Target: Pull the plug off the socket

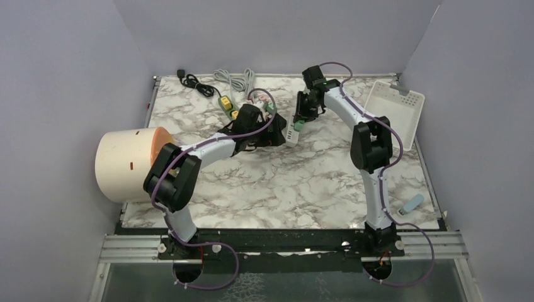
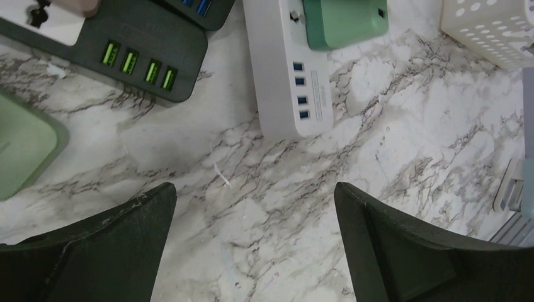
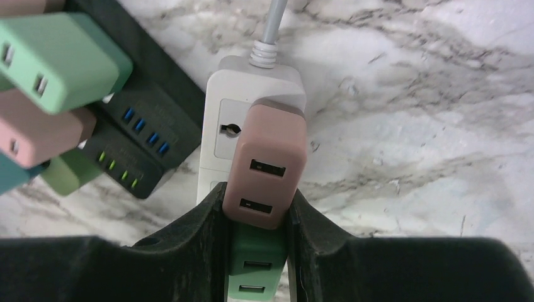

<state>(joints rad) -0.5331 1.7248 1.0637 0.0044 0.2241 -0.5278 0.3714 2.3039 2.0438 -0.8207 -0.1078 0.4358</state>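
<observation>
Low in the right wrist view, the right claw point(image 3: 258, 211) pinches the pink plug point(image 3: 267, 157) on the white socket strip point(image 3: 252, 78). The left claw point(image 2: 255, 192) gapes wide, empty.

You have open table point(image 1: 283, 189) near you | black strips point(image 3: 135, 148) crowd left of the white strip point(image 3: 252, 78) | basket point(image 1: 397, 110) blocks far right

arms point(image 1: 374, 195): white links, black joints | cables point(image 1: 400, 143): purple | fingers point(image 2: 94, 251): black
</observation>
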